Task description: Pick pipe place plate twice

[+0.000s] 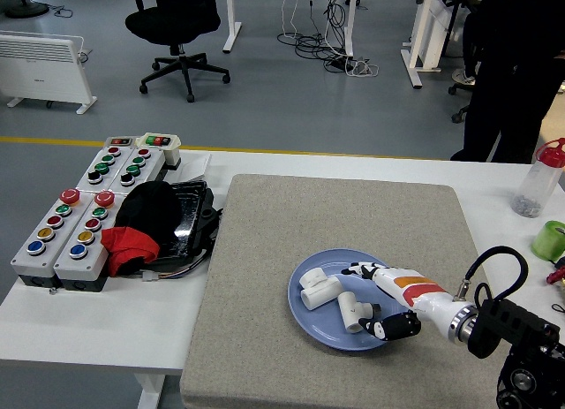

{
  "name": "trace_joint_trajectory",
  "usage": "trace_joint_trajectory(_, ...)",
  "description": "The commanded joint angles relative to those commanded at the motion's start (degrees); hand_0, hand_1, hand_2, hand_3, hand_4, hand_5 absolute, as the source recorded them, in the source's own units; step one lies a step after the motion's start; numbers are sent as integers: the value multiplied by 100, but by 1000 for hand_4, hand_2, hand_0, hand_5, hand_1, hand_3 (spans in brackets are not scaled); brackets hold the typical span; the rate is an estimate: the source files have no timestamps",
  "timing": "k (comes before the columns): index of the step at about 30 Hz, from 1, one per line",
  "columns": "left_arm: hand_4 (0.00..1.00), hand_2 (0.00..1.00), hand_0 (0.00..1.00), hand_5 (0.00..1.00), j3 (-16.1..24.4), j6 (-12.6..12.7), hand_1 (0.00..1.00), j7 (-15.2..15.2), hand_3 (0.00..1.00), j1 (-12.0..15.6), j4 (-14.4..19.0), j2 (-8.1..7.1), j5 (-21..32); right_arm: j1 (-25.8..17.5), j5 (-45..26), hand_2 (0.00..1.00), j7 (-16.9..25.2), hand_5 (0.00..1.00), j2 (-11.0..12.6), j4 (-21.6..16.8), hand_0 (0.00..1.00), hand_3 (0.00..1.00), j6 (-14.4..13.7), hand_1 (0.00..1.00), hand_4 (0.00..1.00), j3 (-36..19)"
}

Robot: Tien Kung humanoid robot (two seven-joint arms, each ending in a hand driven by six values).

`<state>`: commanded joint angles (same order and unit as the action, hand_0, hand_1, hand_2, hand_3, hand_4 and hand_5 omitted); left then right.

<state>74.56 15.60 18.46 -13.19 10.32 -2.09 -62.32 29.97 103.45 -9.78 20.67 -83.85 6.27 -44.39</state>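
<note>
Your right hand [369, 303] sits over the blue plate [328, 328] at lower centre of the frame, fingers open around a second white pipe [350, 311], which rests on the plate's surface. The first white pipe fitting [318, 287] already lies on the plate, just left of the second one.

The main risk is crowding. If you nudge the second pipe left, it can roll into the first fitting and push it toward the plate's left rim. Moving the fingers sideways could also flick the pipe, since the thumb is close under it.

You have open room on the grey mat [265, 250] all around the plate, and the clear way out is back toward the lower right, where the arm enters. The green cup [551, 239] and the bottle [538, 179] stand at the right edge, well apart from the plate but near the arm's side. The left arm is not in view.
</note>
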Motion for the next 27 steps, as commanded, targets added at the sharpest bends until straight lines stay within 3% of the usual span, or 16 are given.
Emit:
trace_joint_trajectory(1, 398, 716, 710, 998, 4, -1, 744, 2, 655, 0, 1, 1, -6, -3, 2, 998, -7, 342, 3, -2, 989, 998, 13, 938, 736, -8)
trace_joint_trajectory(15, 398, 716, 710, 998, 26, -11, 744, 10, 655, 1, 4, 6, -54, -72, -44, 998, 40, 334, 32, -61, 997, 998, -71, 938, 715, -338)
trace_joint_trajectory(18, 398, 716, 710, 998, 28, -16, 744, 8, 655, -5, 3, 7, -68, -104, -132, 998, 46, 334, 25, -45, 997, 998, -218, 938, 715, -406)
trace_joint_trajectory(21, 399, 716, 710, 998, 25, -17, 744, 7, 654, -5, 3, 7, -66, -132, -277, 998, 9, 362, 16, -33, 964, 998, -475, 916, 702, -422)
trace_joint_trajectory(25, 399, 716, 710, 998, 37, -20, 744, 9, 654, -6, 3, 10, -88, -204, -700, 998, -10, 362, -9, 48, 964, 998, -1170, 916, 702, -502)
trace_joint_trajectory(26, 398, 716, 710, 998, 39, -20, 744, 10, 654, -6, 3, 10, -90, -212, -778, 986, -4, 325, -9, 55, 906, 939, -1301, 878, 581, -508)
trace_joint_trajectory(27, 398, 716, 710, 998, 47, -23, 744, 14, 654, -7, 4, 10, -107, -236, -953, 986, 67, 325, -16, 90, 906, 939, -1476, 878, 581, -543)
